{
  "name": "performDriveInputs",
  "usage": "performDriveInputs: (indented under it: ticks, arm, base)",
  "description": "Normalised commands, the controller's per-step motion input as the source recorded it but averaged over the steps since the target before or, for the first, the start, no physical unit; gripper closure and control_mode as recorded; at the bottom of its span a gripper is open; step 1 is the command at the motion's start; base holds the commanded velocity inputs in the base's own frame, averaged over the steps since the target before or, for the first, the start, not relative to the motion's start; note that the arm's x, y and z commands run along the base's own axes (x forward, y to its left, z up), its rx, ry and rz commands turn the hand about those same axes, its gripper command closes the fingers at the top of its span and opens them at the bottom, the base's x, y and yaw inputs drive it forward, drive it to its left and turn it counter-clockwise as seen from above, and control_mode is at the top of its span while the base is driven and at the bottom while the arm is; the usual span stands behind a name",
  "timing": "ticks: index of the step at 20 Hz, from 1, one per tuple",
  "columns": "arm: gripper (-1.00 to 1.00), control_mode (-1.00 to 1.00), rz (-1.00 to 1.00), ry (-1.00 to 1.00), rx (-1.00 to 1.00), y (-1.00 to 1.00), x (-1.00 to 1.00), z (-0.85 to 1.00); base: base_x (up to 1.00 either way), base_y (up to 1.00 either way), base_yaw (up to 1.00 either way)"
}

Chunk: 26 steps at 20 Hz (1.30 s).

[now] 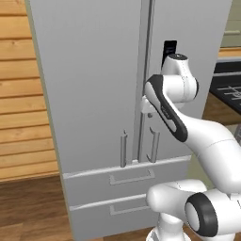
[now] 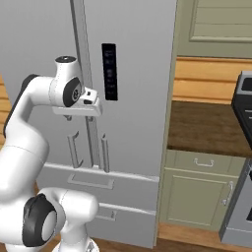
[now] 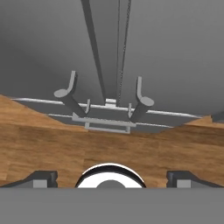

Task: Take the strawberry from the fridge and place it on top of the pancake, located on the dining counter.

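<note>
Tool (image 3: pixel 109 179) fingertips (image 3: pixel 41 178) stand spread wide apart at the bottom of your hand view, with nothing between them. You are looking down the front of the fridge (image 1: pixel 94 94), close to the seam where its two doors meet, both shut. Below the tool hang the two vertical bar handles (image 1: pixel 124 149), one on each side of the seam, and under them the two drawers (image 1: pixel 127 181) with flat pulls. A dark control panel (image 2: pixel 109 72) sits on the right-hand door, just beside your wrist. To the fridge's right you see a brown-topped counter (image 2: pixel 206 128) over pale green cupboards (image 2: pixel 197 192). Wooden floor (image 1: pixel 28 207) lies in front.
</note>
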Motion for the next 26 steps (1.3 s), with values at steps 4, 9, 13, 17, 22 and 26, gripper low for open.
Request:
performDriveInputs:
  ticks: [4,9,13,17,22,26]
  arm:
    - [-1.0,1.0,0.0,0.0,0.0,0.0,0.0,0.0]
    - [-1.0,1.0,0.0,0.0,0.0,0.0,0.0,0.0]
    - [-1.0,1.0,0.0,0.0,0.0,0.0,0.0,0.0]
    - [-1.0,1.0,0.0,0.0,0.0,0.0,0.0,0.0]
    - [-1.0,-1.0,0.0,0.0,0.0,-0.07,0.03,-0.2]
    - [-1.0,-1.0,0.01,-0.03,0.03,-0.36,0.26,-0.65]
  base:
    - [0.0,0.14,-0.01]
    - [-0.05,0.15,0.0]
    - [-0.47,0.15,0.0]
    - [-0.6,0.06,0.0]
    - [-0.09,0.0,0.0]
    - [0.0,0.0,0.0]
